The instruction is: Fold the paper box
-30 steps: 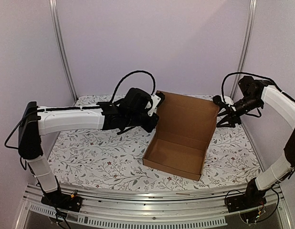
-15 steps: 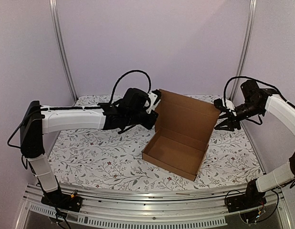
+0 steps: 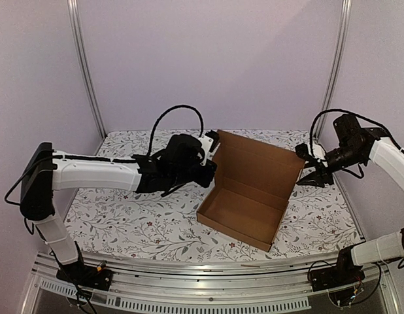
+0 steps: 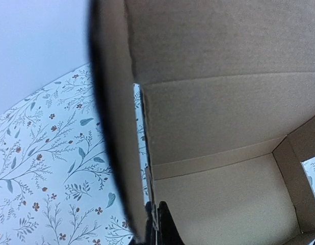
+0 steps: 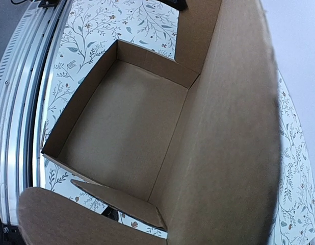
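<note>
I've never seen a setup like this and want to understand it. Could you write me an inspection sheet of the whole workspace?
Surface: flowered tablecloth, lying flat.
Job's things: brown cardboard box, its tray on the cloth, lid raised.
Clutter: nothing seen.
Hands: left hand shut on the lid's left side flap; right hand at the lid's right edge, grip unclear.
Cables: black cable looped above the left arm; another above the right arm.
Surroundings: pale walls, metal posts, metal rail in front.
</note>
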